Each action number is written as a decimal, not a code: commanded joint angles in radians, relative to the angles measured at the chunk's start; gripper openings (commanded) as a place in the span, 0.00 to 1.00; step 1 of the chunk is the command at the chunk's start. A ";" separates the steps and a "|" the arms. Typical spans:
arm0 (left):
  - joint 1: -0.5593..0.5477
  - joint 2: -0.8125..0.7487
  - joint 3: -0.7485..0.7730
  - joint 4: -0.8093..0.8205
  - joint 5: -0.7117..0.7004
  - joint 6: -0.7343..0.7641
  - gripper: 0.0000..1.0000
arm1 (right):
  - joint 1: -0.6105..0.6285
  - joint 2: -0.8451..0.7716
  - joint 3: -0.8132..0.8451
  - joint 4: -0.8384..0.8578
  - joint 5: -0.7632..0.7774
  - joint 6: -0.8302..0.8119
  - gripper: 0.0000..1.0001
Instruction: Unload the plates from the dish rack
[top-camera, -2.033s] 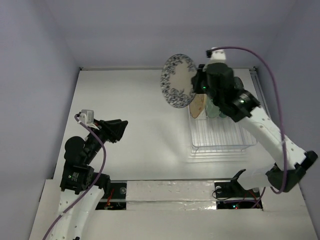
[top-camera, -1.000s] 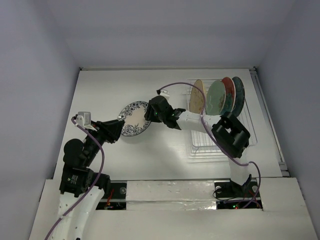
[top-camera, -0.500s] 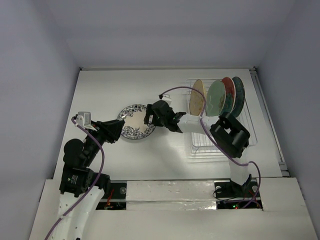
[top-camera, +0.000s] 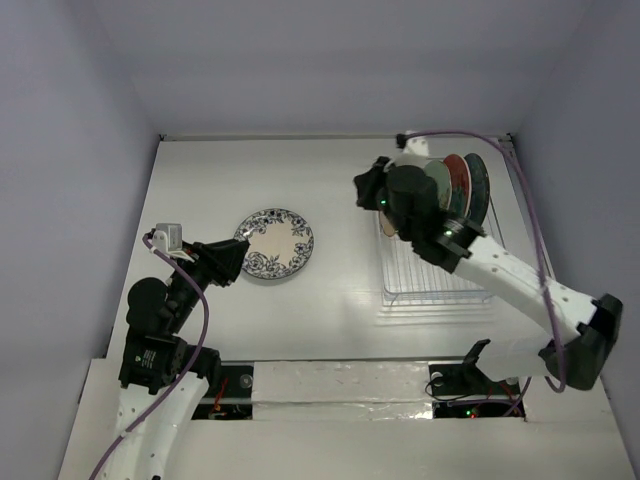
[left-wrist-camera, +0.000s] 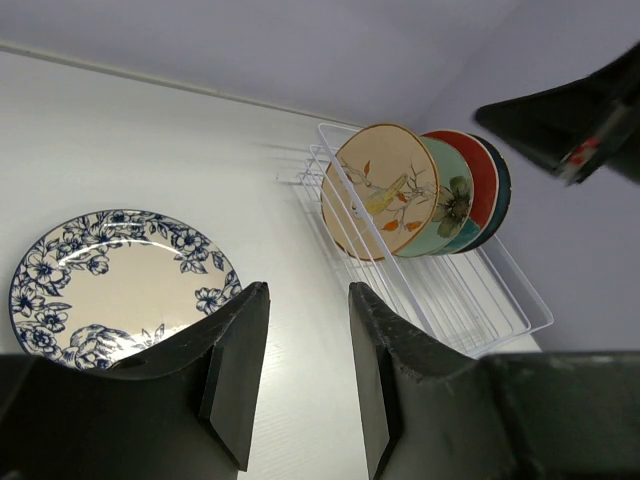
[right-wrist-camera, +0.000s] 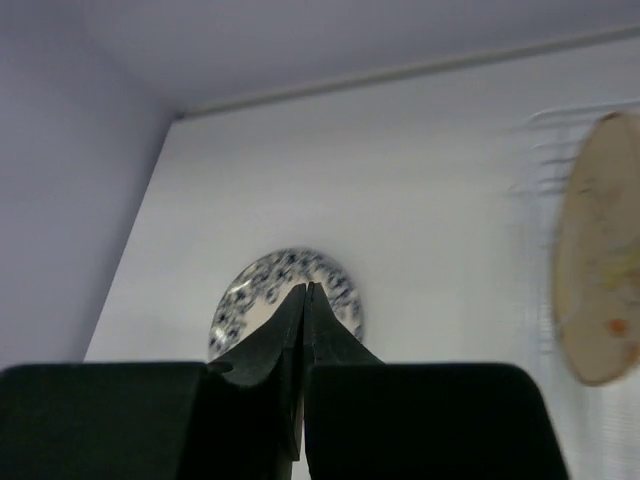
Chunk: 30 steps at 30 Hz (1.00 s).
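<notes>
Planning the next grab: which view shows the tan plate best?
Left wrist: the tan plate faces the camera, upright in the dish rack. Right wrist shows it blurred at the edge; top external mostly hides it behind the right arm.

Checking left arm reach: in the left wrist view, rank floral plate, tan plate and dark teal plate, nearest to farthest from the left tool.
1. floral plate, flat on the table by the left tool.
2. tan plate, near end of the dish rack.
3. dark teal plate, rack's far end.
</notes>
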 joint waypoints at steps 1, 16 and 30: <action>0.006 0.006 0.013 0.049 0.021 0.006 0.35 | -0.082 -0.064 -0.023 -0.200 0.192 -0.089 0.00; 0.006 0.023 0.011 0.052 0.023 0.006 0.35 | -0.260 0.121 -0.010 -0.295 0.243 -0.184 0.68; 0.006 0.011 0.008 0.058 0.032 0.005 0.35 | -0.270 0.269 0.210 -0.377 0.366 -0.267 0.01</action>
